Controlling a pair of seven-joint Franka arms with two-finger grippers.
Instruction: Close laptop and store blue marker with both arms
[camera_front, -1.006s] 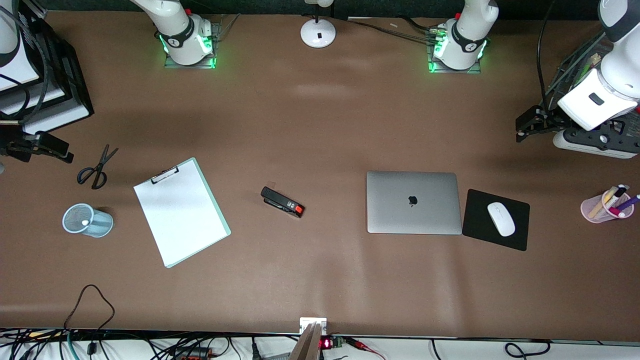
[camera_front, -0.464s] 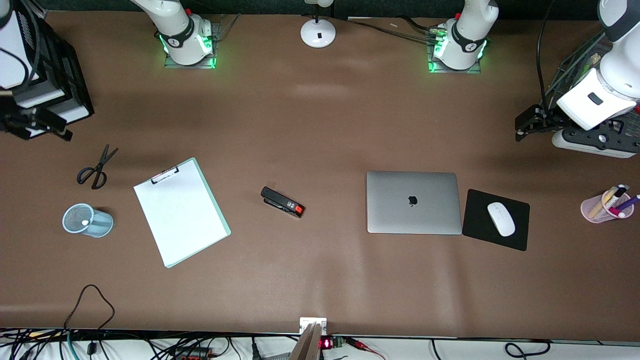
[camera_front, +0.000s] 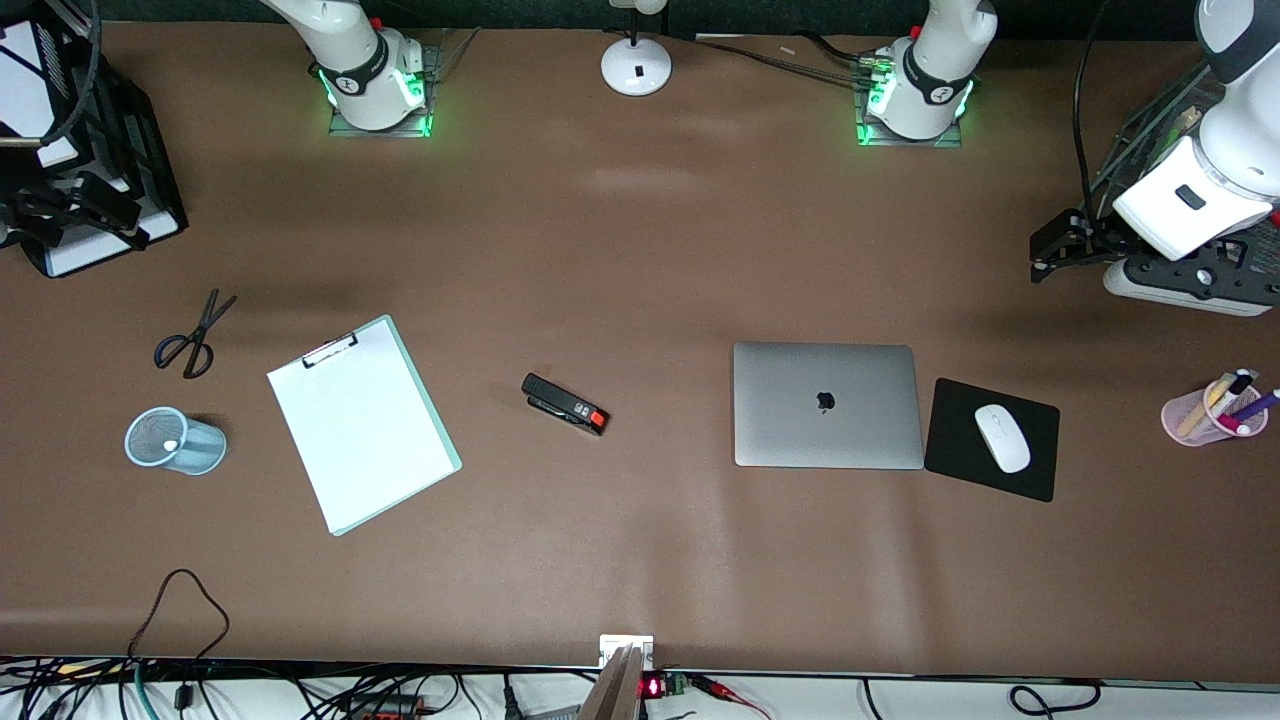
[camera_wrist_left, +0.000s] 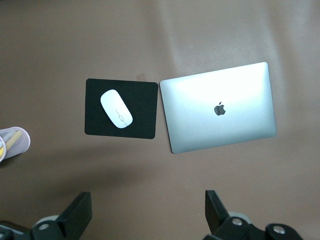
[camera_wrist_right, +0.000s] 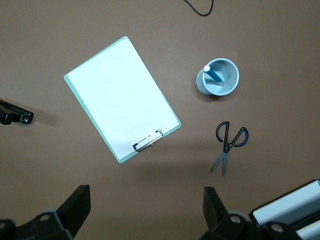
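Note:
The silver laptop (camera_front: 827, 405) lies shut on the table, apple logo up; it also shows in the left wrist view (camera_wrist_left: 220, 107). The blue marker (camera_wrist_right: 215, 76) stands in a pale blue mesh cup (camera_wrist_right: 218, 88), its whitish end at the rim. In the front view only that end shows inside the cup (camera_front: 176, 441). My left gripper (camera_front: 1040, 260) is open and empty, high over the left arm's end of the table (camera_wrist_left: 148, 210). My right gripper (camera_front: 122, 220) is open and empty, high over the right arm's end (camera_wrist_right: 145, 207).
A black mouse pad (camera_front: 1035, 470) with a white mouse (camera_front: 1002, 437) lies beside the laptop. A pink cup of markers (camera_front: 1213, 413) stands at the left arm's end. A clipboard (camera_front: 362, 423), scissors (camera_front: 192, 335) and stapler (camera_front: 565, 404) lie mid-table. A black tray stack (camera_front: 120, 150) stands at the right arm's end.
My right gripper has moved away from the scissors toward the black tray stack. My left gripper has barely moved. Nothing on the table has shifted.

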